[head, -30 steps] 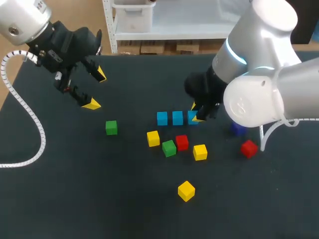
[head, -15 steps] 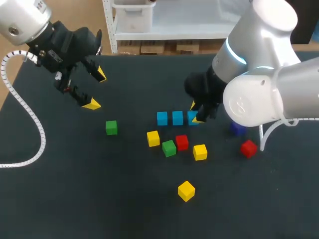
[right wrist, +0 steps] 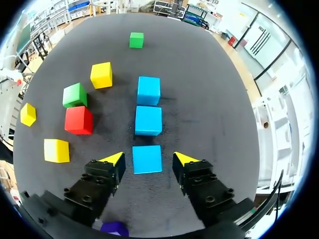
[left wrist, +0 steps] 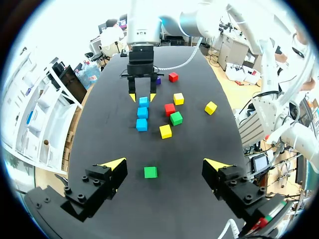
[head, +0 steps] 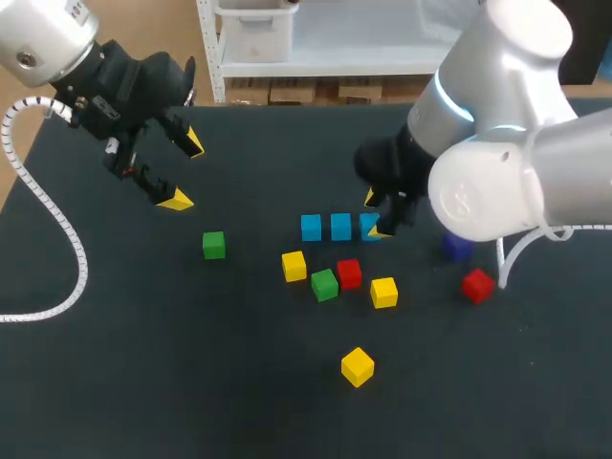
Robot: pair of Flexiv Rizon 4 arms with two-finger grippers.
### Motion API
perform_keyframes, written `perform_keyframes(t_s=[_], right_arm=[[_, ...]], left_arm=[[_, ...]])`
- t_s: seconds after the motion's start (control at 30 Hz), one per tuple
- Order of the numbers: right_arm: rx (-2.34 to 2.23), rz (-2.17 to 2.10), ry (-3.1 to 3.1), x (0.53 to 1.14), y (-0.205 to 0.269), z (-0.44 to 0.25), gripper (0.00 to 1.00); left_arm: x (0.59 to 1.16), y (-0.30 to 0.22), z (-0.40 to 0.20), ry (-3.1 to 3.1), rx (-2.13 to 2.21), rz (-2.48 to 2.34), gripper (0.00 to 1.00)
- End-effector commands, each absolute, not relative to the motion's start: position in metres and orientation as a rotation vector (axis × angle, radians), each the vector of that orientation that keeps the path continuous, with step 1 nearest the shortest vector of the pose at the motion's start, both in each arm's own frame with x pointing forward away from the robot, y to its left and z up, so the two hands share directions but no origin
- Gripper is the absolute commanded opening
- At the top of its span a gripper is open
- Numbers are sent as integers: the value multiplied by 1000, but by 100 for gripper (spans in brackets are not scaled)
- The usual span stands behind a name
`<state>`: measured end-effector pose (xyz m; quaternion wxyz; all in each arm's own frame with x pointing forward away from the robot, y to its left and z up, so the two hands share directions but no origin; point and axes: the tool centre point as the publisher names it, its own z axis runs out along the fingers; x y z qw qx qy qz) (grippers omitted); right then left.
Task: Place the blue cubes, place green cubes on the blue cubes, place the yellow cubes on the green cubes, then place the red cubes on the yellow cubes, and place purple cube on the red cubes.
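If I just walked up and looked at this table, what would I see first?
First, the neat row of three blue cubes in the middle of the black table, with the right claw open around the end blue cube, not touching it. Bright cubes lie loose beside the row, like a red cube and a lone green cube farther left. The left claw hangs open above the table's far-left part.
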<state>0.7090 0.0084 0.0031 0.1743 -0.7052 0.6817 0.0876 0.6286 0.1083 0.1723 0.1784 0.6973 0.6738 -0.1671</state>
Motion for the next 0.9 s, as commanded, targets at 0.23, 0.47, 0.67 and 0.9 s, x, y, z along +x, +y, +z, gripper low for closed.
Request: perform_keyframes(t_s=[0.23, 0.47, 0.67, 0.9], right_arm=[[-1957, 222, 1978, 688, -18, 37, 42], [-1914, 234, 1996, 671, -41, 51, 96], [-1915, 328, 1958, 657, -51, 50, 100], [-1996, 474, 1816, 641, -59, 49, 100]], left_arm=[[629, 109, 172, 1902, 1973, -474, 100], [629, 109, 172, 1902, 1973, -474, 100], [629, 109, 172, 1902, 1973, -474, 100], [629, 109, 172, 1902, 1973, -474, 100]])
